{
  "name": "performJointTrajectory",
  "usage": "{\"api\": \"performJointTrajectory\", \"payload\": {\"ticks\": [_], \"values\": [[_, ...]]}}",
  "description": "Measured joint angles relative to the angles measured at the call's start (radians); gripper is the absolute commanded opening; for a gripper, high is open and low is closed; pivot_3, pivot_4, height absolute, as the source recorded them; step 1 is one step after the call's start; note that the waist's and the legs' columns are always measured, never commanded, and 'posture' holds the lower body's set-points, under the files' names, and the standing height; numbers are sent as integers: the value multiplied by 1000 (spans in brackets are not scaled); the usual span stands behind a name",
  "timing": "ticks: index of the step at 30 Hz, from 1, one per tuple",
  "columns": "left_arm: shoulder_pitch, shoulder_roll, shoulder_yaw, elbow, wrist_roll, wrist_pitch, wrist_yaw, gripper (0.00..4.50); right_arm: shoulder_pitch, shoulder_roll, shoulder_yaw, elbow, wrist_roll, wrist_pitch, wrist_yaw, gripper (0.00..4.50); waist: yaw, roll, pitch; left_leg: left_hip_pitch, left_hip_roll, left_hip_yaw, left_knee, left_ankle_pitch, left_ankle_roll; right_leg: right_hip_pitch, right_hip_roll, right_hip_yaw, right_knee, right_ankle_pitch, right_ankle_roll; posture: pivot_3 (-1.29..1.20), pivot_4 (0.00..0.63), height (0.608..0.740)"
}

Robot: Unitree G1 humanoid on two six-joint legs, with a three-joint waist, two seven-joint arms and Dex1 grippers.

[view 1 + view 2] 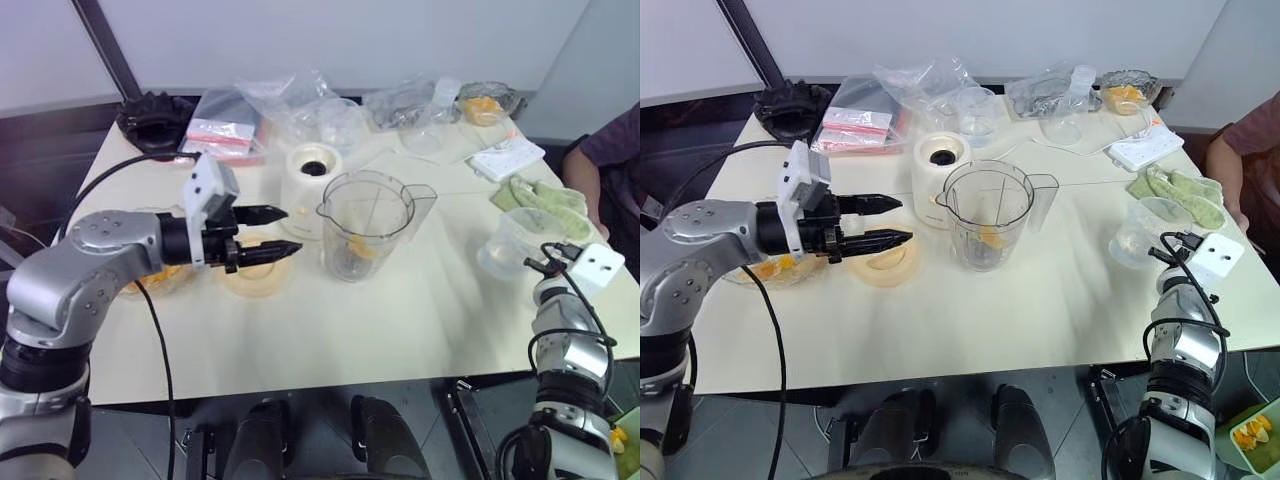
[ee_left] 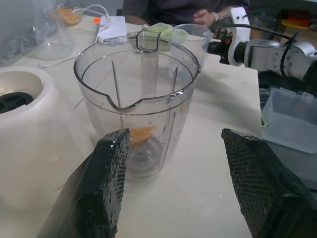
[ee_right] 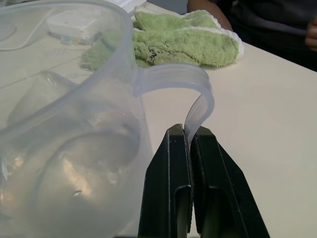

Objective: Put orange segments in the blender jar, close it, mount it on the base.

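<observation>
- My left claw point(image 1: 282, 232) hovers above the surface point(image 1: 400, 320), its two black fingers partly open and holding nothing; it points toward the blender jar point(image 1: 364, 225).
- Just under my left claw lies a flat pale-orange lid point(image 1: 250, 278), and left of it, near my left arm, stands a clear bowl point(image 1: 775, 268) with orange pieces in it.
- The blender jar stands upright near the middle of the surface, without lid, its handle turned away from my left claw. One or two orange segments point(image 2: 140, 134) lie at its bottom.
- The base point(image 1: 309, 188) stands just beside the jar, touching it or nearly so; I cannot tell which. Its dark socket is uncovered.
- My right claw point(image 3: 190, 140) is closed tight on the thin handle of a small clear measuring cup point(image 1: 514, 243), which is at the right side of the surface.
- Behind the cup lies a green cloth point(image 3: 190, 39), and behind that a white power strip point(image 1: 507, 157).
- At the far edge are plastic bags point(image 1: 260, 115) and a glass dish point(image 1: 1126, 92) with more orange pieces.
- A person's arm point(image 1: 585, 170) rests at the right edge.
</observation>
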Motion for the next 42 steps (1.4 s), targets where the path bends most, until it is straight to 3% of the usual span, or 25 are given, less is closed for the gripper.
{"api": "performJointTrajectory", "payload": {"ticks": [2,5,11,33,42], "values": [[0,0,-1,1,6,-7,-3,3058,6,4,0,-1,0,0,-1,35,0,0,0,0,0,0,0,0,0,0,0,0,0,0,0,0,150,740],[0,0,-4,1,8,-9,-7,3058,8,4,0,-3,0,0,-1,934,0,0,0,0,0,0,0,0,0,0,0,0,0,0,0,0,150,740],[0,0,-6,2,9,-9,-9,3058,30,3,1,-8,-7,0,-5,3887,-2,0,0,0,0,0,0,0,0,0,0,0,0,0,0,0,150,740],[-1,-30,-49,107,76,-66,-47,3058,306,26,54,-358,7,60,74,3887,2,0,0,0,0,-1,0,0,0,0,0,0,0,0,0,0,150,740],[-5,41,-263,399,433,-356,-141,3058,632,3,44,-760,62,148,215,3887,7,1,-1,0,2,-1,-1,0,-1,0,-3,-1,-4,1,-2,0,150,740]]}}
